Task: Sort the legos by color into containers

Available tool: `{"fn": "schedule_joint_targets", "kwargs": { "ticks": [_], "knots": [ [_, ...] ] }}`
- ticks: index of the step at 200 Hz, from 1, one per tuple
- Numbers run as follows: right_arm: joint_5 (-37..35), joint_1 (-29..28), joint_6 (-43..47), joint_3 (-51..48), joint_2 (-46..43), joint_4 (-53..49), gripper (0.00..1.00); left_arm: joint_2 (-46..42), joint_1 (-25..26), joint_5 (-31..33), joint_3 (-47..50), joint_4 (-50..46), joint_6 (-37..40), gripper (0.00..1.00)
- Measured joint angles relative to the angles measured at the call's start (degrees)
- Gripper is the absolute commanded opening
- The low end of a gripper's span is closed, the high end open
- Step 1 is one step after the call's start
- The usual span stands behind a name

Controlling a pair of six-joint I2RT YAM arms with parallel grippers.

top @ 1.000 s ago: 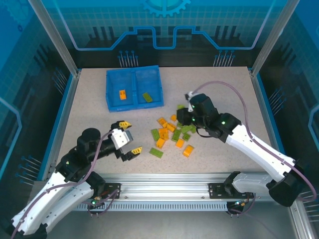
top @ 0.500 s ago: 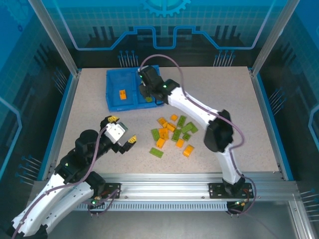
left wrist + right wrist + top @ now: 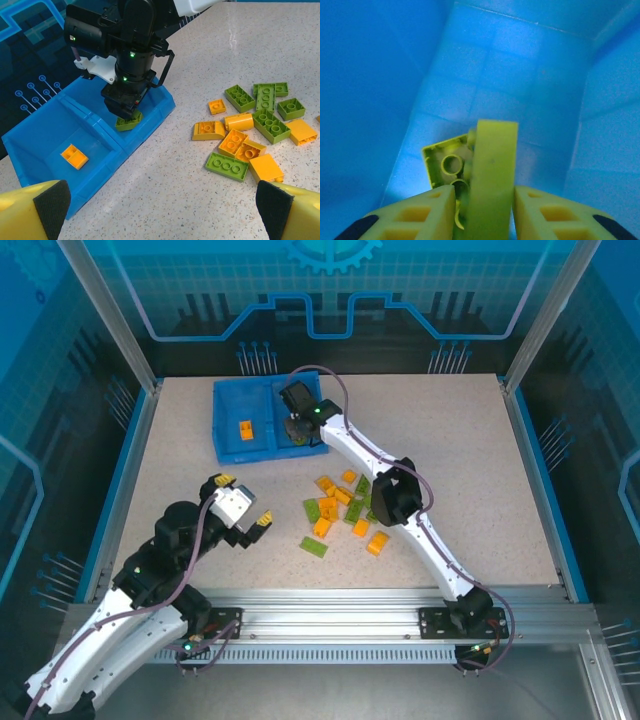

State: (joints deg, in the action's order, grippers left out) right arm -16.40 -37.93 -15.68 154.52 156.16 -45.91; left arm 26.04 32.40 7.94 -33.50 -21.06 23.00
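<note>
The blue tray [image 3: 219, 423] stands at the back left with two containers side by side. One orange lego [image 3: 245, 428] lies in the left container [image 3: 45, 135]. My right gripper [image 3: 297, 426] hangs low in the right container [image 3: 520, 65]. Its jaws are slightly open around a light green lego [image 3: 492, 170] standing on edge, with a gap at the left finger. A second green lego [image 3: 445, 160] lies upside down beneath it. Loose orange and green legos [image 3: 345, 505] are scattered mid-table. My left gripper [image 3: 243, 500] is open and holds nothing, left of the pile over bare table [image 3: 160, 205].
The right arm [image 3: 400, 495] stretches across the pile from the near right base. A green three-stud lego [image 3: 227, 166] lies nearest my left gripper. Blue walls and metal posts ring the table; a rail runs along the near edge.
My right arm swung from the pile to the tray's right container carrying a green lego, and its jaws have parted a little. My left gripper shifted slightly back and left.
</note>
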Motion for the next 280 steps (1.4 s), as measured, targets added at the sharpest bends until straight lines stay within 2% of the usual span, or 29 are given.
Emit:
{"fn": "schedule_joint_targets", "kwargs": {
  "ticks": [43, 64, 79, 113, 157, 198, 218, 245, 260, 280],
  "knots": [
    [1.9, 0.0, -0.9, -0.1, -2.9, -1.3, 0.43, 0.8, -0.8, 0.0, 0.0, 0.1, -0.5, 0.99],
    [3.1, 0.0, -1.9, -6.2, -10.7, -1.8, 0.45, 2.0, -1.6, 0.0, -0.1, 0.5, -3.0, 0.99],
    [4.0, 0.0, -2.6, -14.8, -20.3, -1.4, 0.48, 4.0, -1.9, 0.3, -1.7, -0.5, -6.3, 0.99],
    [7.1, 0.0, -2.1, -38.2, -48.0, 1.5, 0.56, 12.2, -1.9, 1.7, -11.6, -4.5, -21.8, 0.99],
    [9.0, 0.5, -2.0, -64.0, -79.3, 0.6, 0.81, 25.3, -1.0, 2.4, -16.8, -8.7, -48.0, 0.97],
    [9.4, 0.9, -6.1, -83.8, -100.1, -4.5, 0.97, 44.0, 3.7, 1.8, -20.0, -9.1, -63.7, 0.91],
    [9.7, 0.9, -8.4, -88.2, -105.1, -7.7, 0.98, 53.7, 4.6, 1.2, -24.5, -8.8, -70.4, 0.9],
    [9.6, 1.0, -10.4, -88.9, -106.3, -9.9, 1.0, 63.9, 5.5, 1.2, -30.6, -8.2, -78.3, 0.86],
    [9.6, 1.0, -11.0, -88.9, -106.3, -10.6, 1.0, 70.0, 5.6, 1.2, -35.2, -9.0, -82.2, 0.76],
    [9.6, 1.0, -11.4, -88.9, -106.3, -11.1, 1.0, 77.9, 5.6, 1.2, -42.6, -11.1, -85.6, 0.73]
  ]
}}
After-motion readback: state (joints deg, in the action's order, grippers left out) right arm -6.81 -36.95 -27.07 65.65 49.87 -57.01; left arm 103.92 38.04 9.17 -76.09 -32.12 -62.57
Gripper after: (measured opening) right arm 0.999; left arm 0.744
